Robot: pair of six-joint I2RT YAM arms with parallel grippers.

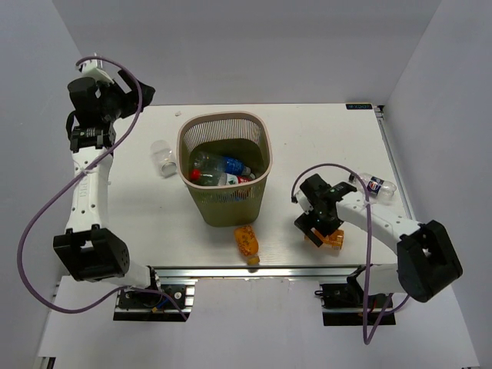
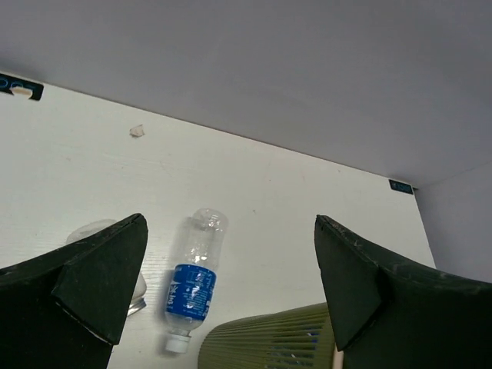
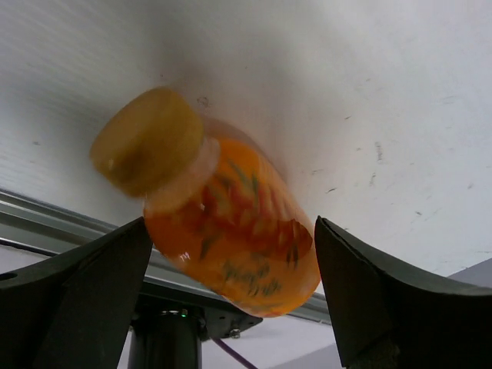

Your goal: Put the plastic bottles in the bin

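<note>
The olive-tan mesh bin (image 1: 223,117) stands mid-table, with a blue-labelled and a red-capped bottle inside. My right gripper (image 1: 323,229) is open and straddles an orange bottle (image 1: 333,241) near the front edge. In the right wrist view that orange bottle (image 3: 223,223) lies between the fingers of the right gripper (image 3: 231,231). Another orange bottle (image 1: 247,244) lies in front of the bin. A clear squat bottle (image 1: 163,157) is left of it. A blue-labelled bottle (image 1: 375,184) lies at the right. My left gripper (image 1: 129,96) hangs high at the back left, open and empty.
In the left wrist view the open left gripper (image 2: 231,223) frames the blue-labelled bottle (image 2: 192,284) on the white table, the bin's wall (image 2: 269,338) below it and a clear bottle (image 2: 96,229) half hidden by a finger. Grey walls enclose the table. A metal rail (image 1: 254,270) runs along the front edge.
</note>
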